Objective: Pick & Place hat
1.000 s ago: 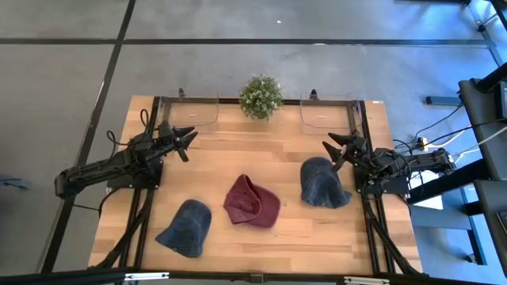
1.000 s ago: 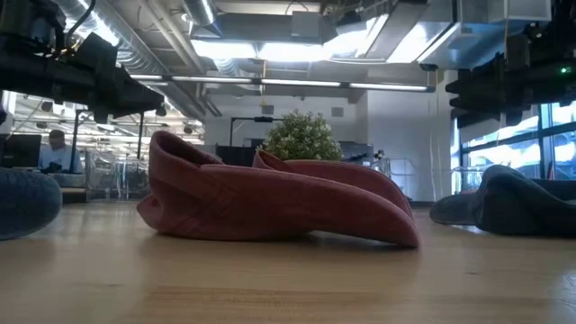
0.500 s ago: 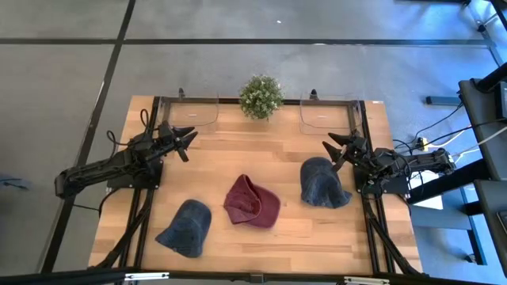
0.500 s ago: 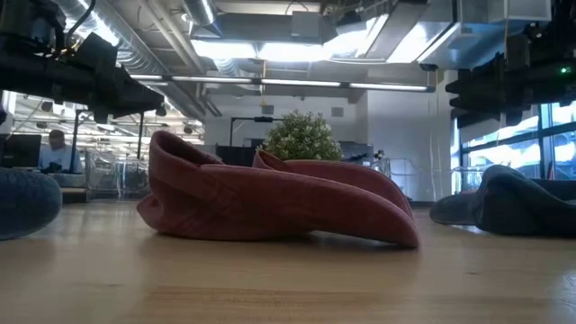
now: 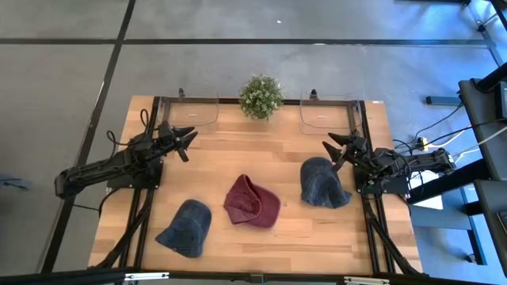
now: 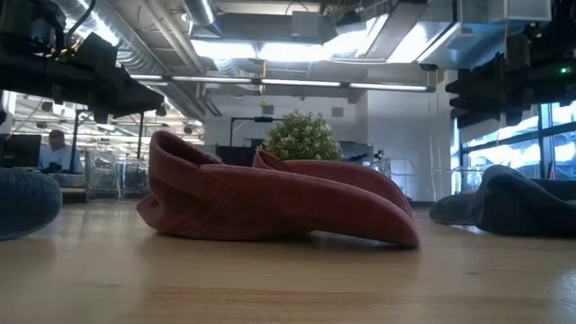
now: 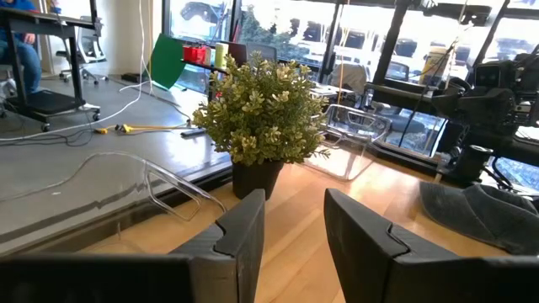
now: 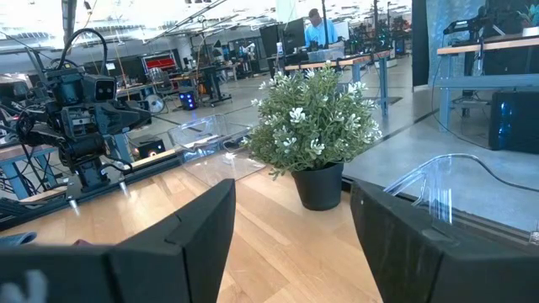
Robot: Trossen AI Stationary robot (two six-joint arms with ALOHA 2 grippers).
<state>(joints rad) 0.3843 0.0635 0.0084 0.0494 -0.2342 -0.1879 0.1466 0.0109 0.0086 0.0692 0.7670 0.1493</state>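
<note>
Three hats lie on the wooden table [image 5: 261,241]. A dark red hat [image 5: 250,201] is in the middle, and it fills the low view [image 6: 270,202]. A blue-grey hat [image 5: 186,227] lies at the front left. Another blue-grey hat [image 5: 322,183] lies at the right, close below my right gripper. My left gripper [image 5: 188,142] is open and empty, above the table's left rear. My right gripper [image 5: 334,146] is open and empty, above the right rear. The right hat also shows in the left wrist view [image 7: 484,215].
A small potted plant [image 5: 261,96] stands at the middle of the rear edge, also in both wrist views [image 7: 261,118] [image 8: 316,135]. Two clear plastic bins [image 5: 194,113] [image 5: 325,115] stand either side of it. A person [image 6: 56,148] sits far off in the room.
</note>
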